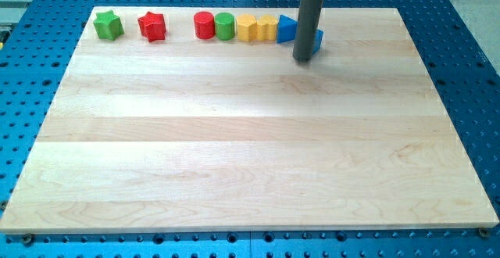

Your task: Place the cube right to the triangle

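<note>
The blue cube (317, 40) sits near the view's top, just right of the blue triangle (286, 28), and is partly hidden behind my rod. My tip (303, 58) rests on the board at the cube's lower left edge, touching it. The triangle ends a row of blocks along the board's top edge.
Along the top edge, from the view's left: a green star (108, 25), a red star (152, 26), a red cylinder (204, 25), a green cylinder (225, 26), and two yellow blocks (247, 28) (267, 28). The wooden board (250, 148) lies on a blue perforated table.
</note>
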